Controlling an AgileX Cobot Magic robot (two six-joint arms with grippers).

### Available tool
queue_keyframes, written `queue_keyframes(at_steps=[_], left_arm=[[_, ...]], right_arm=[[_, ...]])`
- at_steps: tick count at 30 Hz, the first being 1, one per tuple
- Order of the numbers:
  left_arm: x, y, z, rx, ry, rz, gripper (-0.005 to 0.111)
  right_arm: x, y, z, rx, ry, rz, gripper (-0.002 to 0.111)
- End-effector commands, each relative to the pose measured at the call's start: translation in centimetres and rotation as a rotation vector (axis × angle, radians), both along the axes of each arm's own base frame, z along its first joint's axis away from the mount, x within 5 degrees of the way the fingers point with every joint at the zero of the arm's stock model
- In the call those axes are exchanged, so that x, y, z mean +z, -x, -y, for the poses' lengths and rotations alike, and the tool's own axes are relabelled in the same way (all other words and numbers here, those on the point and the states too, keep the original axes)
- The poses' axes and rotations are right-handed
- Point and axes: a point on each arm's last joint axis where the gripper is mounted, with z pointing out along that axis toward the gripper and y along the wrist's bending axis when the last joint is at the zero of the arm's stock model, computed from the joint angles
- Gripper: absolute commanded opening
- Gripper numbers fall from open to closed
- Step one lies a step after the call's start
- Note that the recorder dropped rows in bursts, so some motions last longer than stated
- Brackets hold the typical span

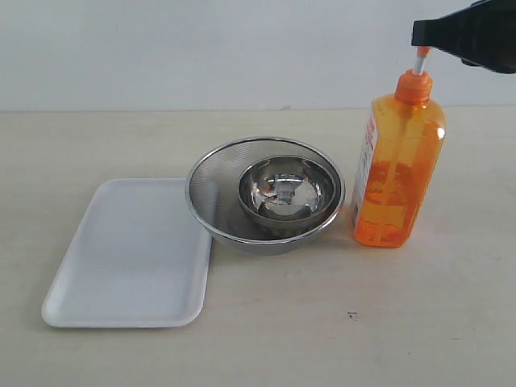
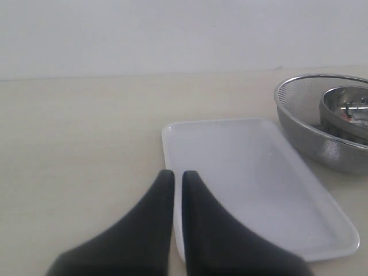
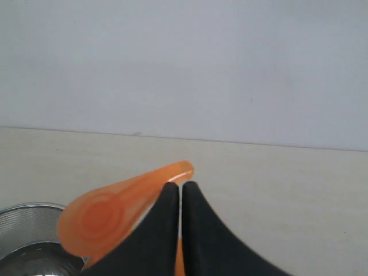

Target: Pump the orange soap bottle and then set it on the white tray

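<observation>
The orange soap bottle (image 1: 397,177) stands upright on the table to the right of the bowls, its white stem showing below the pump head. My right gripper (image 1: 431,34) is shut and sits right on top of the pump head (image 3: 115,213), hiding it in the exterior view. The jaws hold nothing between them. The white tray (image 1: 133,254) lies flat at the left with nothing on it. My left gripper (image 2: 173,175) is shut and hovers short of the tray's (image 2: 253,178) near edge; it is out of the exterior view.
Two nested round steel bowls (image 1: 266,193) stand between the tray and the bottle, the outer one touching the tray's right rim. They also show in the left wrist view as steel bowls (image 2: 328,118). Bare beige tabletop lies in front.
</observation>
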Motion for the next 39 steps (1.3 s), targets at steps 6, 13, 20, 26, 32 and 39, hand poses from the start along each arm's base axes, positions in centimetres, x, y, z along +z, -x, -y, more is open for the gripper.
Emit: queue_keyframes(at_steps=[6, 13, 20, 26, 32, 39], left_arm=[[-0.1, 0.0, 0.0, 0.001, -0.004, 0.001, 0.005], [-0.1, 0.0, 0.0, 0.001, -0.004, 0.001, 0.005], [-0.1, 0.0, 0.0, 0.001, -0.004, 0.001, 0.005], [-0.1, 0.0, 0.0, 0.001, -0.004, 0.001, 0.005], [-0.1, 0.0, 0.0, 0.001, -0.004, 0.001, 0.005], [-0.1, 0.0, 0.0, 0.001, -0.004, 0.001, 0.005]], right_arm=[[0.9, -0.6, -0.1, 0.010, 0.006, 0.029, 0.000], [0.8, -1.5, -0.6, 0.041, -0.008, 0.024, 0.000], [0.2, -2.3, -0.8, 0.045, 0.008, 0.010, 0.000], [0.9, -2.6, -1.1, 0.061, -0.002, 0.029, 0.000], [1.6, -2.8, -1.3, 0.083, -0.015, 0.053, 0.000], [1.7, -2.7, -1.4, 0.096, -0.019, 0.054, 0.000]])
